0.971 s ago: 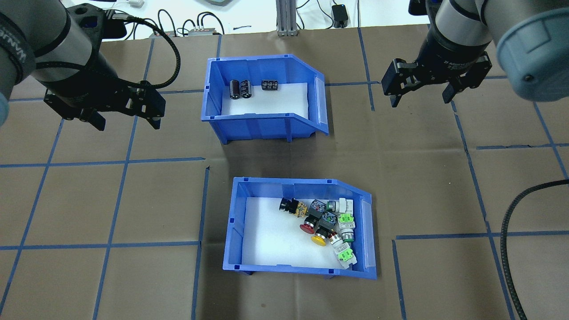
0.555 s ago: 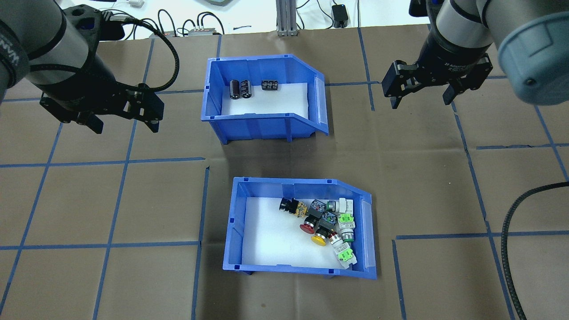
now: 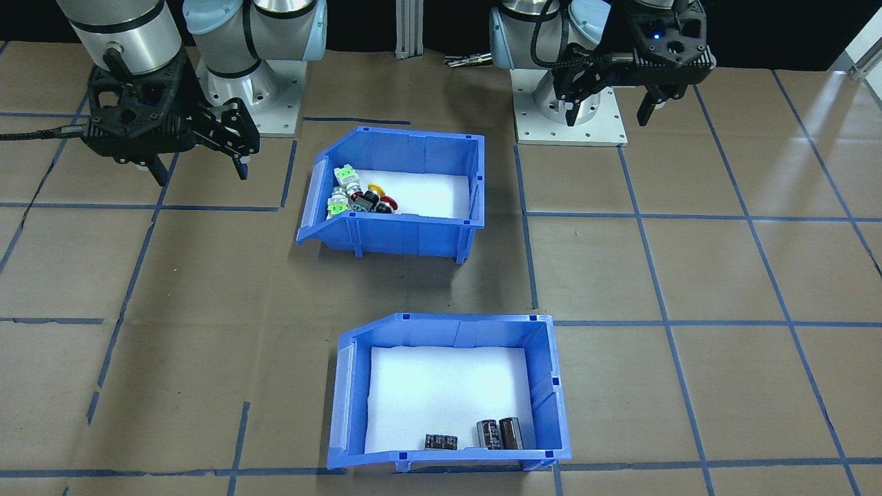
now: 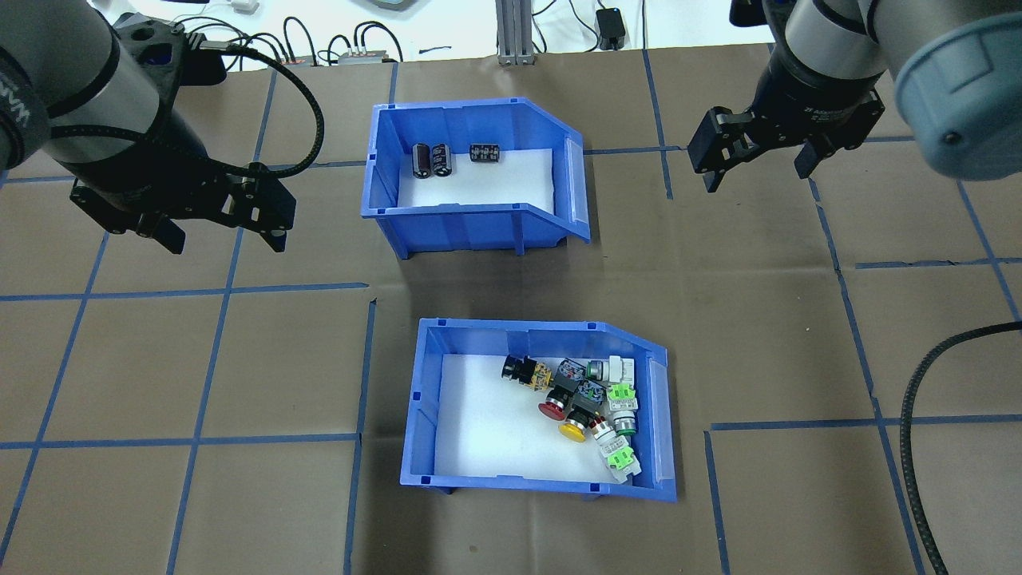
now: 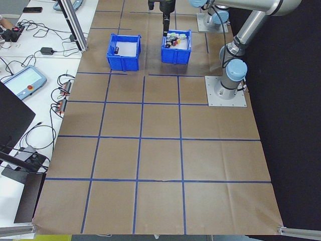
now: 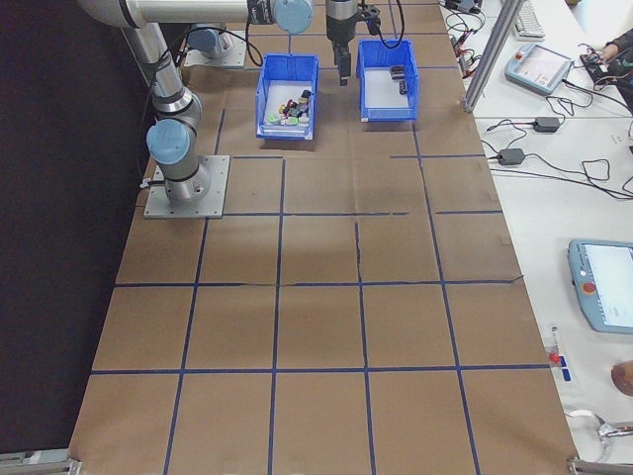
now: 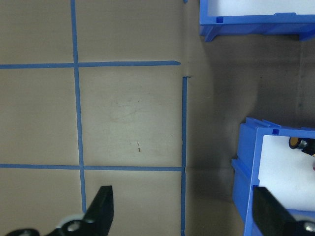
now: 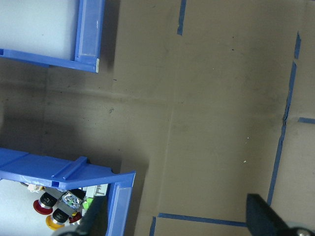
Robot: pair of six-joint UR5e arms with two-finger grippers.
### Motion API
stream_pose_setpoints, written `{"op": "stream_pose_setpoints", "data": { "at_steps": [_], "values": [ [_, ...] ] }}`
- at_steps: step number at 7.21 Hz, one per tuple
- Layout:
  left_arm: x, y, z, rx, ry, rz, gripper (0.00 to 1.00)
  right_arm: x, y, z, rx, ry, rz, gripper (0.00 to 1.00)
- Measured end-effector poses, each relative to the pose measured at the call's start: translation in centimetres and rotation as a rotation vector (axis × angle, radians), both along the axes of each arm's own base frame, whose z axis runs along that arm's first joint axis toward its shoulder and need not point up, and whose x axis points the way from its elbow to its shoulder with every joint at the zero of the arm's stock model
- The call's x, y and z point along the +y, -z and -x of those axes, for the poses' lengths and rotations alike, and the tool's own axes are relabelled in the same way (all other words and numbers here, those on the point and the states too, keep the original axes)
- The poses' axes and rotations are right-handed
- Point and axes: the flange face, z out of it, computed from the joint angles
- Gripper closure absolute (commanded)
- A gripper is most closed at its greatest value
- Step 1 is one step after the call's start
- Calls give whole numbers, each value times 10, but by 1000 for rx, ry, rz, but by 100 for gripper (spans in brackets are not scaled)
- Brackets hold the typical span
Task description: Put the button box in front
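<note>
Brown table (image 4: 782,319) holds button box (image 4: 423,415), apart from both spread end effectors.

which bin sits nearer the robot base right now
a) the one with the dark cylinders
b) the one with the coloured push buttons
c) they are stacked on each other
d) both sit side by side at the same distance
b: in the front-facing view the button box lies just below the arm bases at the top, while the bin with dark cylinders sits apart from it, farther down toward the operators' side.
</note>
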Motion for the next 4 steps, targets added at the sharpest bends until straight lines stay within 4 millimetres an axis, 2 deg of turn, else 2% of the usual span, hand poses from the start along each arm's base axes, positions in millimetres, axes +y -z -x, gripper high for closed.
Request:
{"op": "stream_pose_setpoints", "data": {
  "at_steps": [2,4],
  "values": [
    [2,9,1,11,-29,-26,0,-21,2,-2,11,-188,-1,0],
    [3,20,4,19,-66,-56,0,-55,7,-15,-22,-368,-4,0]
  ]
}}
